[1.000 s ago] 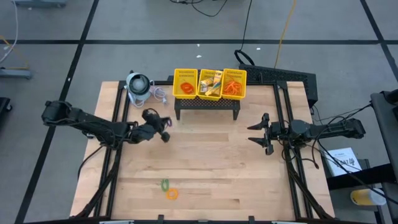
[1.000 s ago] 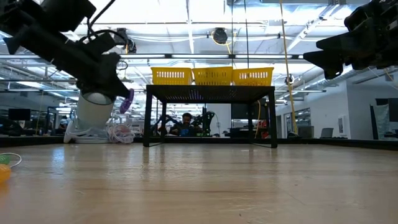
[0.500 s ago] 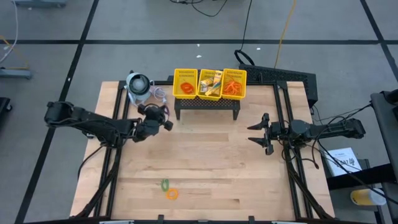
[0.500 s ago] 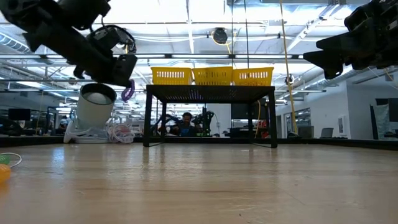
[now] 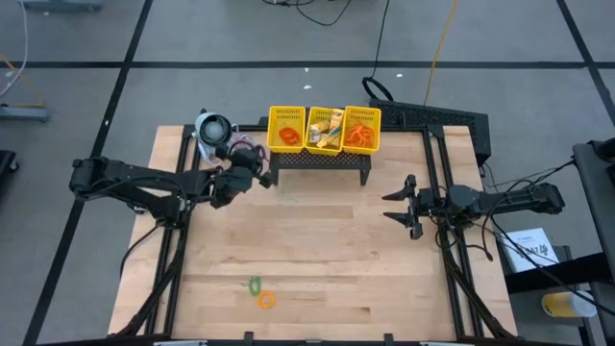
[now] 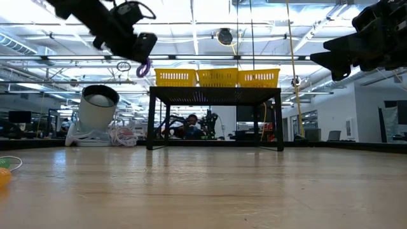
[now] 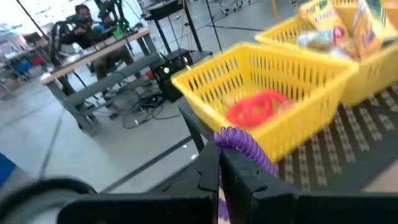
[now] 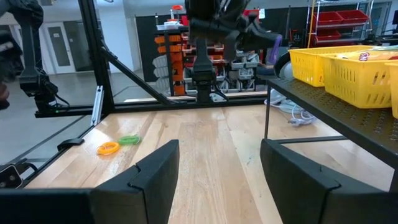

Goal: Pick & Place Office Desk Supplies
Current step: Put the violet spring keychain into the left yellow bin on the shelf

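Gripping a purple ring (image 7: pixel 244 147), the left hand (image 5: pixel 252 160) was seen raised above the worktop (image 5: pixel 317 259), its fingers pinched fully together on the coil. From above, it was placed at about ten o'clock from the worktop's middle, just beside the left end of the yellow mesh basket (image 5: pixel 325 131) and near the grey-white round device (image 5: pixel 213 132). In the low view the ring (image 6: pixel 143 67) was shown hanging under the hand at roughly the level of the basket's rim, just to the left of the basket's first compartment. Through the left wrist camera, red rings (image 7: pixel 258 108) were visible inside that nearest compartment, and yellow-orange packets (image 7: pixel 339 22) in the one beyond it. From above, orange rubber-band loops (image 5: pixel 361 133) were seen in the right compartment. The basket was carried on a dark perforated stand (image 5: pixel 321 160) at twelve o'clock on the worktop.

A green ring (image 5: pixel 255 284) and an orange ring (image 5: pixel 266 300) were left lying on the bare wood at about seven o'clock, touching or nearly so.

The right hand (image 5: pixel 398 205) was held at three o'clock, clear of the wood, with its fingers spread wide and nothing between them.
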`<state>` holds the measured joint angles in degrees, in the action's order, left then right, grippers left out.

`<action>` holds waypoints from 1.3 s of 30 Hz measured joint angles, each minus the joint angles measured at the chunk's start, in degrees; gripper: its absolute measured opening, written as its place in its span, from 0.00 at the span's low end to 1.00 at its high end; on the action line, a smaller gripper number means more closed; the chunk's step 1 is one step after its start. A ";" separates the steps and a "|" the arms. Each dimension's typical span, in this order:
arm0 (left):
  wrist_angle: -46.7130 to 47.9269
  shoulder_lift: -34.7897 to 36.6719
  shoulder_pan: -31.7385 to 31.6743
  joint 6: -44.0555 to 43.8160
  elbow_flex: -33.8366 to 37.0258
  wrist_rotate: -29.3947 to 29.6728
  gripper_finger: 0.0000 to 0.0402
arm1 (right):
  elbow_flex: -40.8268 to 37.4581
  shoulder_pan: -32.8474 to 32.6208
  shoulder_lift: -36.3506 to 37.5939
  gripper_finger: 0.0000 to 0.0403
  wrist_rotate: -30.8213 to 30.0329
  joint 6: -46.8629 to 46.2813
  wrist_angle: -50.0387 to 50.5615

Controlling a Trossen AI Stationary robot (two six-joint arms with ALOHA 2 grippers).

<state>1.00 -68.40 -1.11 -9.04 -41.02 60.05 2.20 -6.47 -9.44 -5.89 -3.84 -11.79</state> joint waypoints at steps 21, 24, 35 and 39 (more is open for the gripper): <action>8.80 -17.06 -7.61 20.64 -27.56 -2.12 0.01 | 0.02 -0.01 0.01 0.53 0.00 0.00 -0.02; 13.30 -19.22 -9.33 18.52 -31.06 -3.77 0.02 | -0.01 0.01 0.01 0.53 0.00 0.00 -0.02; 29.79 -22.66 -14.73 5.65 -37.76 -15.84 0.01 | 0.01 -0.01 -0.01 0.53 0.00 0.00 0.00; 29.97 -23.38 -14.85 4.11 -37.89 -18.17 0.02 | 0.01 0.01 0.00 0.53 0.00 0.00 -0.02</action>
<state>30.97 -91.78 -15.97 -4.93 -78.91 41.88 2.21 -6.47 -9.44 -5.89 -3.84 -11.81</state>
